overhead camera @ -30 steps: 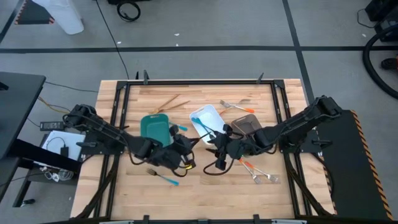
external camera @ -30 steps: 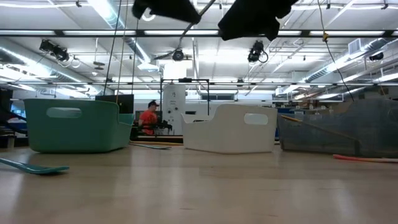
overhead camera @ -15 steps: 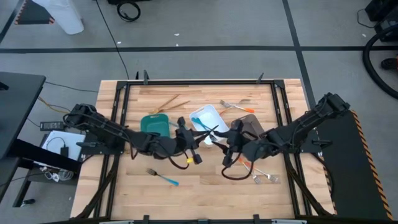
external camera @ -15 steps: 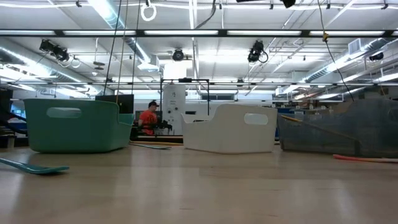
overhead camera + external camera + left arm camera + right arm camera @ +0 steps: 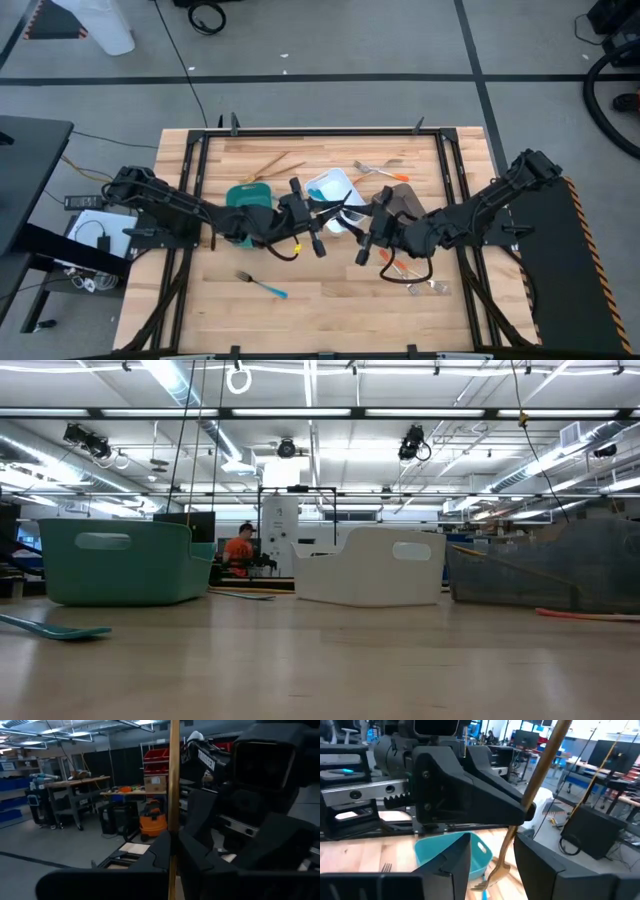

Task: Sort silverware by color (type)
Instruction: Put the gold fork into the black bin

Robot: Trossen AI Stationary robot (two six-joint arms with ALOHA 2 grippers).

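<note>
Both arms risen, met over white tray (image 5: 318,186); left pincer (image 5: 322,211) pinches gold fork (image 5: 522,813), right pincer (image 5: 352,213) spread around it.

Three trays (image 5: 335,184) are set mid-table, side by side. Forks (image 5: 258,283) are scattered in front of and behind them.

"TROSSEN" on right arm (image 5: 207,760)
</note>
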